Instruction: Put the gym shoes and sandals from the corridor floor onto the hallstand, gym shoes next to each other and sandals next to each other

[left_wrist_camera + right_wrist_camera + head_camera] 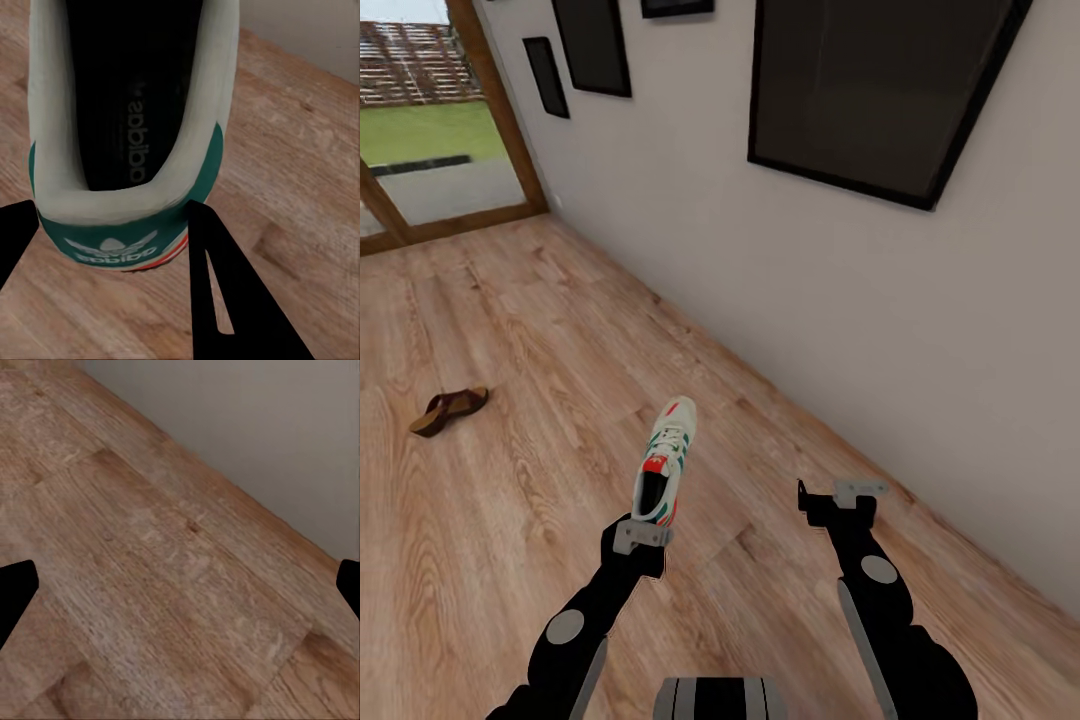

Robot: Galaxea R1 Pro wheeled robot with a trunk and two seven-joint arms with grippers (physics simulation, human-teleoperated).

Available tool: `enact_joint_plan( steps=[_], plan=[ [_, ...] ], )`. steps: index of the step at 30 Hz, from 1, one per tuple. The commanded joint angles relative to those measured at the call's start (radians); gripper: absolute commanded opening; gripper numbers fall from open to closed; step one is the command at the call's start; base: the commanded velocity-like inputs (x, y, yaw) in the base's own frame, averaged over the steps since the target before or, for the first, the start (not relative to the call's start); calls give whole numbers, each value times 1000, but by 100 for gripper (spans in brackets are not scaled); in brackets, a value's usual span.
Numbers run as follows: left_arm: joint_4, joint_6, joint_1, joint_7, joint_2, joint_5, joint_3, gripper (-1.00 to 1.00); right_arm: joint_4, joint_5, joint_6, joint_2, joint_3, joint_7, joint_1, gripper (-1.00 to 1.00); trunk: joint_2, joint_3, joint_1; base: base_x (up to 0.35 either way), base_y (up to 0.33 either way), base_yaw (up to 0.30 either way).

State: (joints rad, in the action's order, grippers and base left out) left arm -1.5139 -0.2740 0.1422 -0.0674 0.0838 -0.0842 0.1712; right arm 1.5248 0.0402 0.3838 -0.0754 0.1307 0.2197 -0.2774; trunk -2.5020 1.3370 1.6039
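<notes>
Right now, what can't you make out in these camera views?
- Gym shoe: its heel sits behind the left claw in the head view, and the picture edge cuts off its toe in the left wrist view.
- Sandal: too small in the head view to make out its straps.
- Right claw: the right wrist picture cuts off all but its fingertips at both edges.

The gym shoe [131, 142] carries "adidas" printed down its dark insole, and on the green heel tab there's the trefoil logo with "adidas" again beneath it, though that one's blurry.
</notes>
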Motion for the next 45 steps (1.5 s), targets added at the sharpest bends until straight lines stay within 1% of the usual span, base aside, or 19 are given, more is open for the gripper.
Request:
enact_joint_plan(
  steps=[1,35,45],
  plan=[
    [-2,-5,0,-7,1,-9,-1,-100,2,4,7,0,1,4,0,100,0,1,0,332,7,273],
    [-1,-5,0,-8,4,-9,1,-100,2,6,7,0,1,4,0,100,0,21,0,331,0,272],
    [0,-5,0,-8,4,-9,1,-100,2,6,7,0,3,4,0,100,0,23,0,332,0,28]
  ],
)
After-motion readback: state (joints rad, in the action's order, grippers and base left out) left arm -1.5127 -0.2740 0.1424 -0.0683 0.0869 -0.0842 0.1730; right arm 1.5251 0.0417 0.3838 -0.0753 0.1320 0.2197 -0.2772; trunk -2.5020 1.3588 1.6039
